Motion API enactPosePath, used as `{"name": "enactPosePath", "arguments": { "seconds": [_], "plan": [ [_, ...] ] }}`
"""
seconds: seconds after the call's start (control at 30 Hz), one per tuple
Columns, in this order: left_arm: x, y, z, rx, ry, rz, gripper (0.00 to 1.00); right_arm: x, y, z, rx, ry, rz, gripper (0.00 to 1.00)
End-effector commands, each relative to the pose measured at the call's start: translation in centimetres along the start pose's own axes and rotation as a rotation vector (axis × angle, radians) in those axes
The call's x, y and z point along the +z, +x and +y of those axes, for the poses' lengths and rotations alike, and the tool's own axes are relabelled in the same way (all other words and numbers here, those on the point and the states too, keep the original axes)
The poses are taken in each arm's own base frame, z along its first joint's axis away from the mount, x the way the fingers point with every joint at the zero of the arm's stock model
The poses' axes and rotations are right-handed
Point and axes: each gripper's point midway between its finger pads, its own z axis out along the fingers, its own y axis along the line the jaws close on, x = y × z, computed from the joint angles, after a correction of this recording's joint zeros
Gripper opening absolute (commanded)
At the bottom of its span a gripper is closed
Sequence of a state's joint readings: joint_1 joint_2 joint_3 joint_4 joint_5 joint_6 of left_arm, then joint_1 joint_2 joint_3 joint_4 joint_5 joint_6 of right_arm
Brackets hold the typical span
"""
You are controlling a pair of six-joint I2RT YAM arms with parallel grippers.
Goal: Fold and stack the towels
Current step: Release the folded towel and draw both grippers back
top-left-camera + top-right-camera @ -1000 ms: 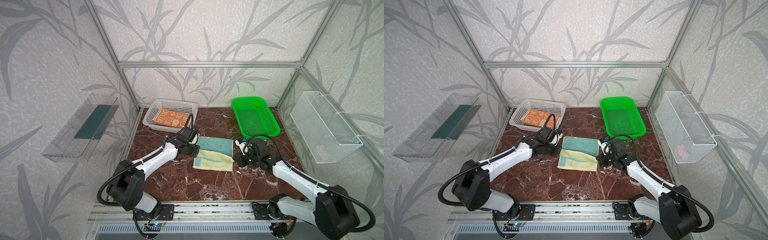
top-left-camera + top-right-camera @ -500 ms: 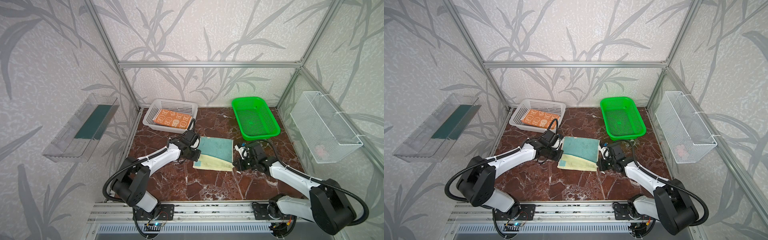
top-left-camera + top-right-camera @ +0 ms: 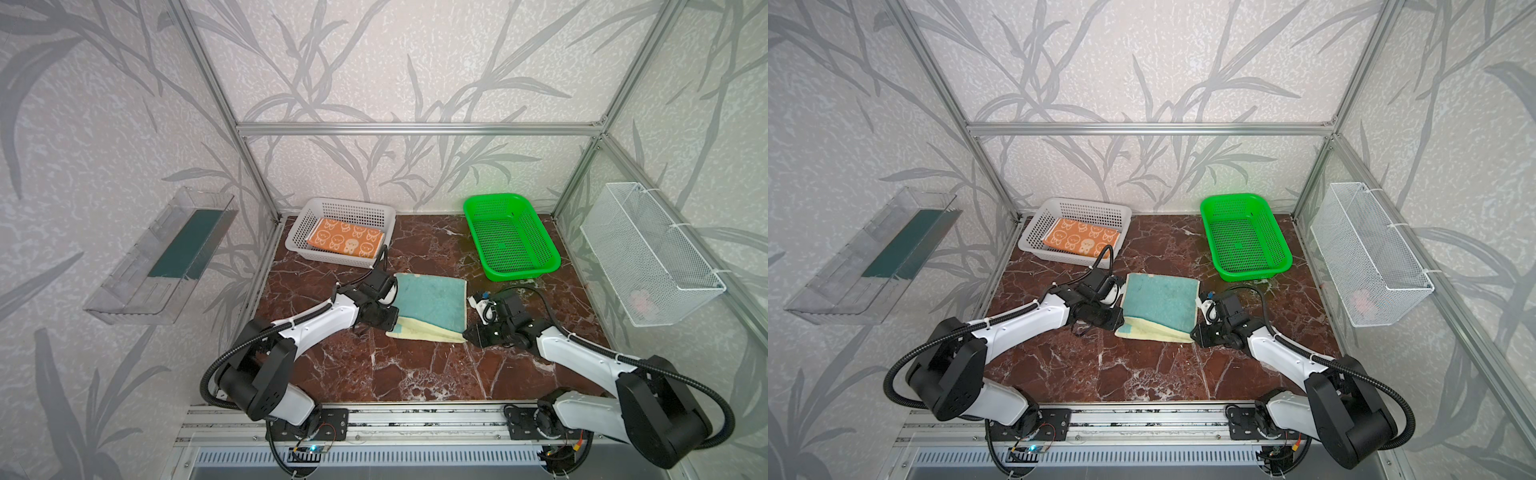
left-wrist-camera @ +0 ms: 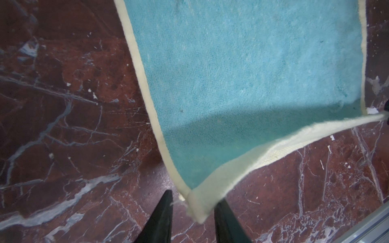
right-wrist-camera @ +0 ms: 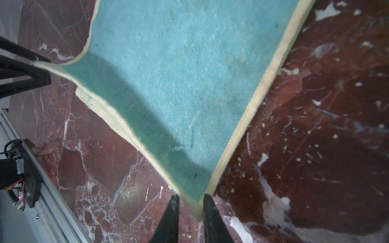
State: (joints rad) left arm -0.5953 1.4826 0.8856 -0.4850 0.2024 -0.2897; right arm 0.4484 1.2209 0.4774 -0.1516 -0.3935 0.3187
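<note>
Bright, even light; soft shadow across the towel [image 4: 252, 84]; wrist views slightly blurred, perhaps motion.

Leaving the front strip of the marble table [image 3: 395, 374] bare, side to side. Taking up the middle with the spread towel [image 3: 430, 299], left arm [image 3: 316, 324] and right arm [image 3: 577, 351] slanting in at its near corners, closing both flanks. Leaving a bare lane at the back between white basket [image 3: 300, 232], holding an orange towel [image 3: 347, 241], and green basket [image 3: 519, 272] — wire basket [image 3: 648, 257] jutting from the right wall.
</note>
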Motion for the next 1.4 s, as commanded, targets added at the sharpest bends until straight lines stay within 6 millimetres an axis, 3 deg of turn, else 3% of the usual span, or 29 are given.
{"name": "enactPosePath", "arguments": {
  "seconds": [0.0, 0.27, 0.37, 0.4, 0.43, 0.47, 0.77, 1.03, 1.2, 1.37],
  "plan": [
    [-1.1, 0.3, -0.2, -0.018, 0.008, -0.027, 0.38, -0.7, 0.2, 0.3, 0.001, -0.004, -0.023, 0.3],
    [-3.0, -1.0, 0.0, -0.028, -0.006, -0.146, 0.47, -2.7, -1.6, 1.1, -0.041, -0.003, -0.143, 0.45],
    [-3.1, -2.4, 0.5, -0.04, -0.036, -0.204, 0.65, -3.3, -2.8, 1.3, -0.079, 0.011, -0.188, 0.47],
    [-3.1, -2.9, 0.7, -0.049, -0.05, -0.228, 0.76, -3.5, -3.2, 1.4, -0.096, 0.018, -0.198, 0.48],
    [-3.1, -3.4, 0.9, -0.061, -0.062, -0.246, 0.97, -3.7, -3.6, 1.4, -0.114, 0.027, -0.202, 0.48],
    [-3.2, -3.9, 1.2, -0.069, -0.078, -0.259, 0.99, -3.9, -3.9, 1.5, -0.132, 0.032, -0.205, 0.48],
    [-3.2, -8.5, 1.8, 0.071, -0.184, -0.259, 0.97, -4.7, -8.7, 0.9, -0.25, 0.156, -0.236, 0.49],
    [-1.5, -13.1, 2.6, 0.25, -0.316, -0.132, 0.88, -1.9, -12.4, 0.2, -0.423, 0.171, -0.103, 0.49],
    [0.5, -14.6, 3.5, 0.315, -0.339, -0.004, 0.84, -0.2, -14.3, -1.3, -0.525, 0.205, -0.047, 0.49],
    [2.6, -15.4, 4.7, 0.312, -0.307, 0.065, 0.77, 1.3, -15.6, -3.0, -0.513, 0.224, 0.03, 0.49]
  ]
}}
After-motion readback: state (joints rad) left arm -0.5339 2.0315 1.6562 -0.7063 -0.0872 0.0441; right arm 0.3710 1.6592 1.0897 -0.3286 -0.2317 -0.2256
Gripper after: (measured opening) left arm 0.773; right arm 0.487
